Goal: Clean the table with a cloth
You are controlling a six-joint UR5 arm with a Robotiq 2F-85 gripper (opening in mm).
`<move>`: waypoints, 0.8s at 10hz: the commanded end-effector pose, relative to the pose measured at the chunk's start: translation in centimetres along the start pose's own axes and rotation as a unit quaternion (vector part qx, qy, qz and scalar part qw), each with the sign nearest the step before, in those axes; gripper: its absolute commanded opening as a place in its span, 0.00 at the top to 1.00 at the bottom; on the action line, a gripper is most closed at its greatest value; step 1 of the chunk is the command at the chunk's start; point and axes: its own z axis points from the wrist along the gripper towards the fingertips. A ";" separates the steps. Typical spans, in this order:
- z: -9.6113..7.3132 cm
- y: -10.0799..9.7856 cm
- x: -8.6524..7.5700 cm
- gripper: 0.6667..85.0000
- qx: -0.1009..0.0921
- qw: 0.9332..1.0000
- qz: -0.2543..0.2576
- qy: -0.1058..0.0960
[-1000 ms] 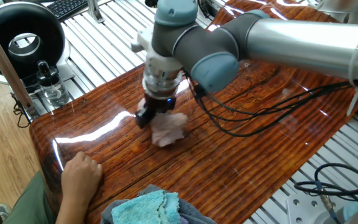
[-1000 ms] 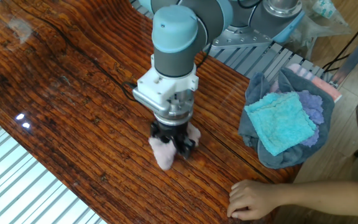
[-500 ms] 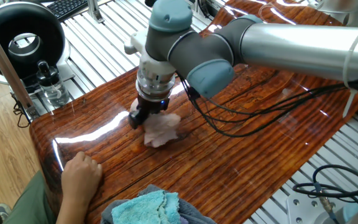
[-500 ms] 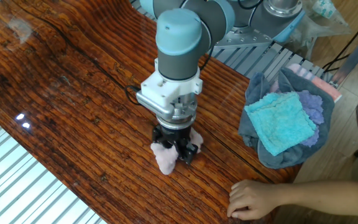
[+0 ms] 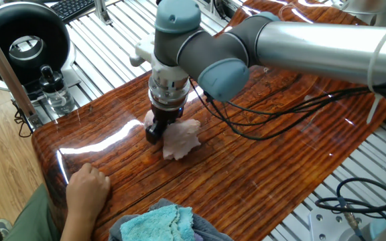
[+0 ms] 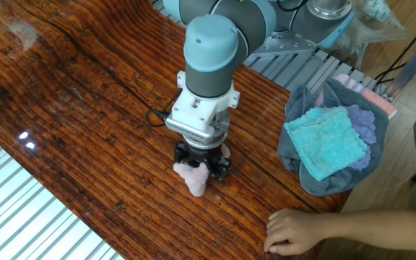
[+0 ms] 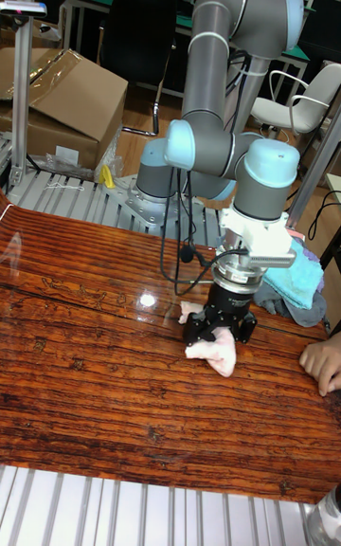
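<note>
The pale pink cloth [image 5: 179, 139] [image 6: 196, 178] [image 7: 216, 350] lies bunched on the glossy reddish-brown table [image 5: 267, 161] [image 6: 71, 115] [image 7: 85, 366]. My gripper [image 5: 159, 129] [image 6: 202, 165] [image 7: 221, 325] points straight down, shut on the cloth and pressing it against the wood. The fingertips are buried in the fabric. The grey and blue arm reaches in from the right in one fixed view.
A person's hand [image 5: 86, 186] [image 6: 302, 231] [image 7: 320, 364] rests on the table edge close to the cloth. A pile of cloths with a turquoise one [image 5: 156, 224] [image 6: 327, 141] sits at that same edge. Ribbed metal frame [image 5: 106, 53] surrounds the tabletop; a black round device [image 5: 22, 40] stands beyond it.
The gripper has dragged the cloth a short way across the wood toward the hand's side, and the wrist has turned a little. The hand has stayed still.
</note>
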 end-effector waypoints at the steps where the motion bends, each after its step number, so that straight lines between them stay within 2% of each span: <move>1: -0.3 2.6 -0.6 1.00 -0.052 0.998 0.046 -0.008; 3: 0.5 3.9 -2.4 1.00 -0.064 0.995 0.066 -0.025; 5: 1.7 6.1 -4.2 1.00 -0.066 0.993 0.092 -0.034; 6: 1.5 6.8 -4.5 1.00 -0.062 0.992 0.099 -0.035; 7: 1.4 6.7 -4.9 1.00 -0.066 0.993 0.094 -0.040; 8: 1.7 5.6 -5.6 1.00 -0.054 0.993 0.080 -0.060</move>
